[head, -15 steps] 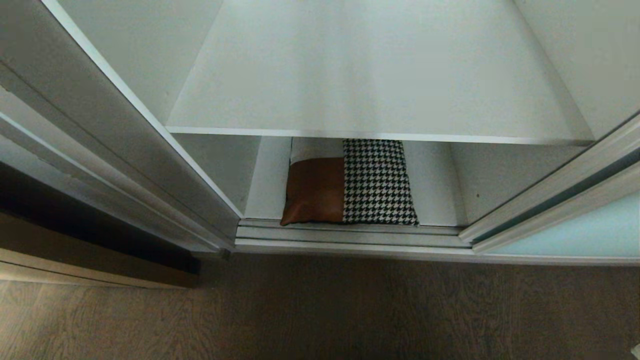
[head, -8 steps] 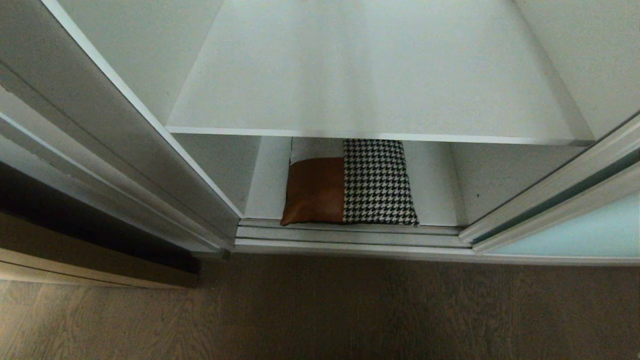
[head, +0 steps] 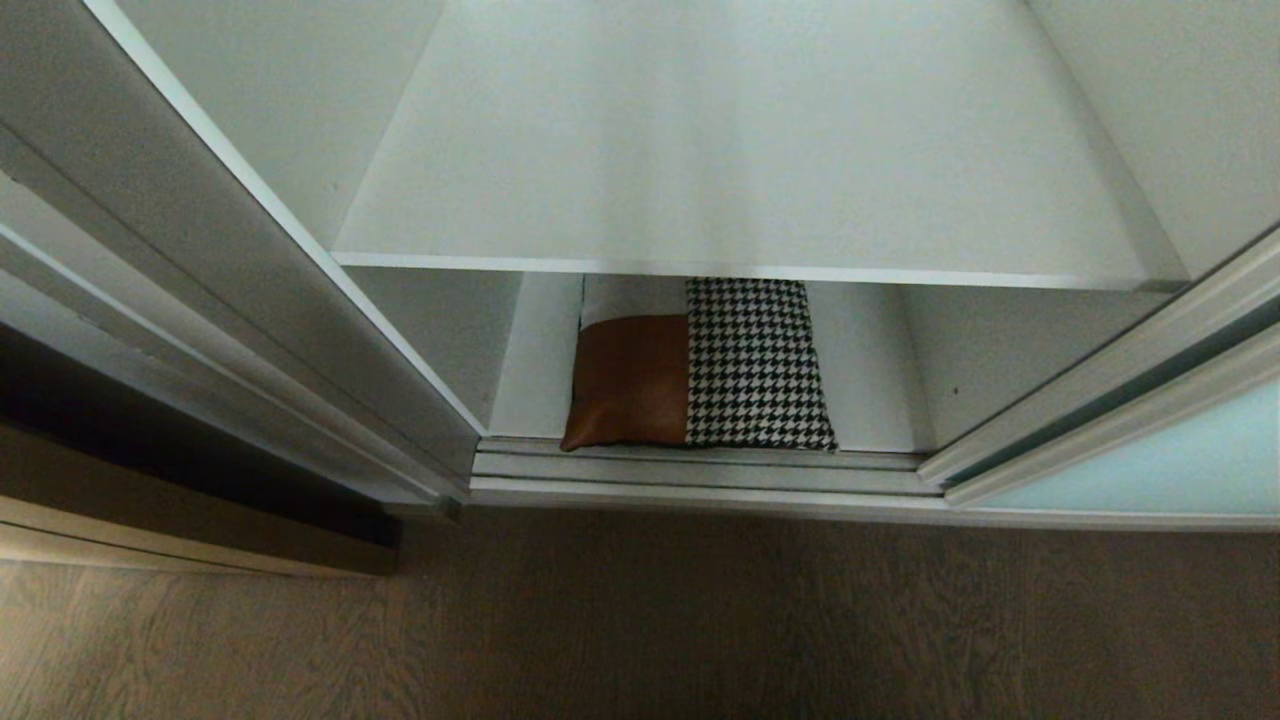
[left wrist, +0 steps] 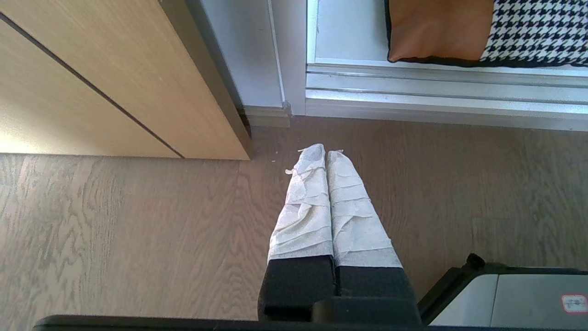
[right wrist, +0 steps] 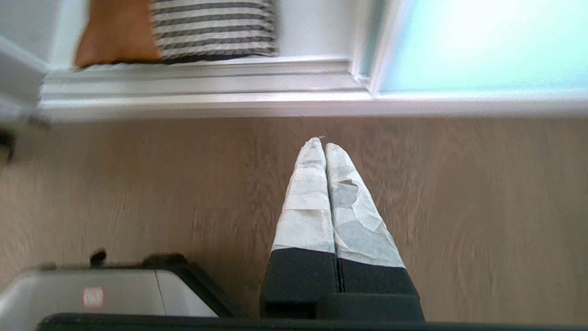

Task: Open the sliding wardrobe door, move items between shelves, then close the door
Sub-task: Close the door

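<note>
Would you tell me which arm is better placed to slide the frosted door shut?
Probably the right: the right tool, shut, hangs over the floor near the sliding wardrobe door at the robot's right. The left tool, also shut, is by the tan panel opposite.

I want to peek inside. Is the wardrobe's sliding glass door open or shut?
Open. The sliding wardrobe door sits off to the right, so the white shelf and the cushion below it show.
</note>
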### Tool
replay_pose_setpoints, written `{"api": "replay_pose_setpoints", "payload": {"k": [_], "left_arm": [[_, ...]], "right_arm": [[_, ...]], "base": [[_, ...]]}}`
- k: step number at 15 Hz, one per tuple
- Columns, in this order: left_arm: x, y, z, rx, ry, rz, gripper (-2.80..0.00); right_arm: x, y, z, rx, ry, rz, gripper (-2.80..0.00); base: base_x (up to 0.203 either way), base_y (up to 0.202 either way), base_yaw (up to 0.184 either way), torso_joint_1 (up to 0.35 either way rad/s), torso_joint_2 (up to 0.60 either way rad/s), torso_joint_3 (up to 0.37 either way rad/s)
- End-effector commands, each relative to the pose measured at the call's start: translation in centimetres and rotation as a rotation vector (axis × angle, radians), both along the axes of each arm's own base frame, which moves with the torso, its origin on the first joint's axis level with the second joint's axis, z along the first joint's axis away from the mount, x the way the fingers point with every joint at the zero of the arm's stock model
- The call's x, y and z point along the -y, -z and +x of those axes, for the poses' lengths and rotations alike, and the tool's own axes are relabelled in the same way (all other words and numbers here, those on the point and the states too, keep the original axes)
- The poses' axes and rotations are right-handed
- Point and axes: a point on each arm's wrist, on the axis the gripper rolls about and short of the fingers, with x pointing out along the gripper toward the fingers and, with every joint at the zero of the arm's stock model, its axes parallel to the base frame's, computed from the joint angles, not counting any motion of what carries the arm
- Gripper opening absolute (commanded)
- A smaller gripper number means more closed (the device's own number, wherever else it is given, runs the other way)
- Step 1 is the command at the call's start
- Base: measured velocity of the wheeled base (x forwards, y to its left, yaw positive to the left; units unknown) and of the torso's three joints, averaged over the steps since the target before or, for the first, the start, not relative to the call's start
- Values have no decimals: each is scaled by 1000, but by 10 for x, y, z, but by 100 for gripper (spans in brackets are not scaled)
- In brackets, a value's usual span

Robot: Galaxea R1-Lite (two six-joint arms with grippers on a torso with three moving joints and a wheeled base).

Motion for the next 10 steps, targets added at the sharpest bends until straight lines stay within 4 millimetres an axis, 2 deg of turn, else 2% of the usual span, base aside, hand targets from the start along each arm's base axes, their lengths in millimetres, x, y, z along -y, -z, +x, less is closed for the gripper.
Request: {"api": "replay_pose_setpoints", "payload": {"k": [1, 4, 10], "left_arm": [[0, 0, 0, -5, 0, 1, -280], [0, 0, 0, -3, 0, -1, -280], [0, 0, 0, -4, 0, -1, -280]], "right_arm": [[-1, 8, -16, 114, -11, -68, -280], [-1, 21, -21, 66, 8, -85, -280], [-1, 23, -21, 45, 12, -101, -280]], "base": [[0, 0, 0, 0, 0, 0], [0, 0, 0, 0, 0, 0], [0, 0, 0, 0, 0, 0]]}}
